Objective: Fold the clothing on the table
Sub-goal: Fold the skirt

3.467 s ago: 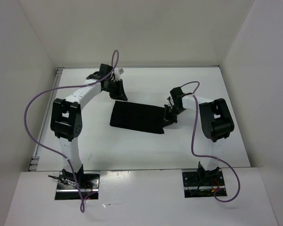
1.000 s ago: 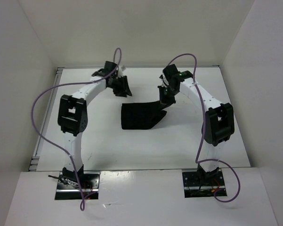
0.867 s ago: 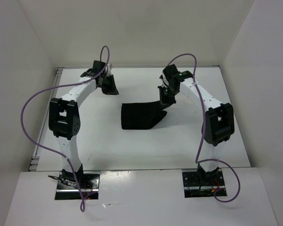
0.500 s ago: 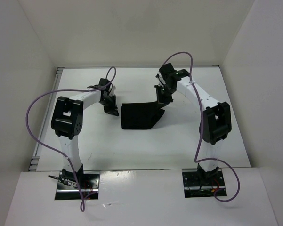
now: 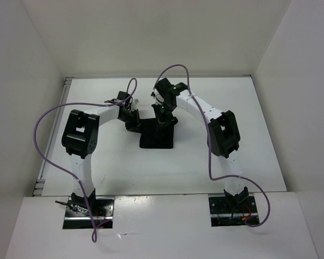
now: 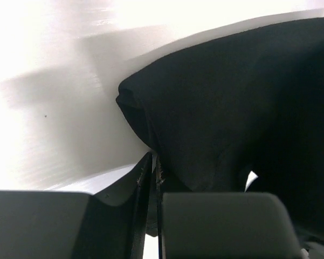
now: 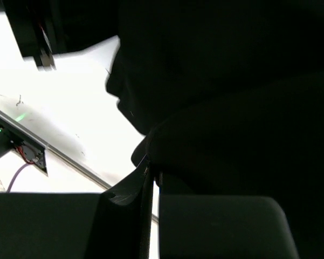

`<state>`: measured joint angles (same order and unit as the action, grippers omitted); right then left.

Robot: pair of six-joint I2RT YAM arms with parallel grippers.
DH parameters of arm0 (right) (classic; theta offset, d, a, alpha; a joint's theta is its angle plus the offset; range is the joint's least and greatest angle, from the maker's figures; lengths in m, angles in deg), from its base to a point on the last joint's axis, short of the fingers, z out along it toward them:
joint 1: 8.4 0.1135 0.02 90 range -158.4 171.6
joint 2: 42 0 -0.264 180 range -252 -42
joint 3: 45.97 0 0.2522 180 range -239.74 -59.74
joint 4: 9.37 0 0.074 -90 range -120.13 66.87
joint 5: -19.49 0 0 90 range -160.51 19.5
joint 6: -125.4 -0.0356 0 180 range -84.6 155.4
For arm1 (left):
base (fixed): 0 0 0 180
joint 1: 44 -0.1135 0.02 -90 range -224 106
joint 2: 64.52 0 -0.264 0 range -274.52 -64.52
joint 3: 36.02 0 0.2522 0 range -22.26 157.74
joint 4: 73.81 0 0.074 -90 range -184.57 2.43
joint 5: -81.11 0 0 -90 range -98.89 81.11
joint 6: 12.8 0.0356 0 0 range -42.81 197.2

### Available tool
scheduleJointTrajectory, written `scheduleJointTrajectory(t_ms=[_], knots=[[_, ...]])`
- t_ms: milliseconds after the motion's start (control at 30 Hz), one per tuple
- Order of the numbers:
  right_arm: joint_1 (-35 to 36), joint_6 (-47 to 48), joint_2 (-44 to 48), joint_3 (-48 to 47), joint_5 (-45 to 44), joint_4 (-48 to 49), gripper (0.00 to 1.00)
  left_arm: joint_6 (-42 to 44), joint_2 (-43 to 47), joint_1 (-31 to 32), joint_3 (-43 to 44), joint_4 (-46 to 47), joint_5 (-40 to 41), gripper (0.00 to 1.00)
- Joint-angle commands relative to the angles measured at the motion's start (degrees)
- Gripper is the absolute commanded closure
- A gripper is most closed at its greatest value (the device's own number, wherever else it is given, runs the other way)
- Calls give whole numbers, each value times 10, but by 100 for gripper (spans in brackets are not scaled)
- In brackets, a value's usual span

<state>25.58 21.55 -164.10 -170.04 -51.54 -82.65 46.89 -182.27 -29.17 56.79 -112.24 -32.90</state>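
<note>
Bright, even light falls from overhead in the top view. The table (image 5: 232, 156) is almost white around the clothing (image 5: 157, 135), with only faint, soft shadows beside it. The clothing itself reads as flat black, its folds lost. In the left wrist view the table left of the clothing burns out to glare, a soft grey shadow lies just left of the cloth, and the foreground below it is out of focus. The right wrist view is very dark, perhaps underexposed, with washed-out table left of the clothing.

Black clothing (image 5: 157, 137) on the table (image 5: 259, 135), left gripper (image 5: 133, 120) at its left edge, right gripper (image 5: 164, 116) over its far part
</note>
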Motion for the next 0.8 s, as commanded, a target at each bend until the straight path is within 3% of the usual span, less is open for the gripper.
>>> scheduleJointTrajectory(t_ms=[0,400,567,767], knots=[[14,9,-33,-58,37,8,100,1,-14,3,2,3,-2,87],[49,27,-135,-228,48,-60,100,1,2,3,-8,-2,4,87],[49,32,-126,-212,48,-60,100,1,7,3,-13,-2,9,87],[49,37,-57,-122,30,-49,100,1,7,3,-14,-2,9,87]])
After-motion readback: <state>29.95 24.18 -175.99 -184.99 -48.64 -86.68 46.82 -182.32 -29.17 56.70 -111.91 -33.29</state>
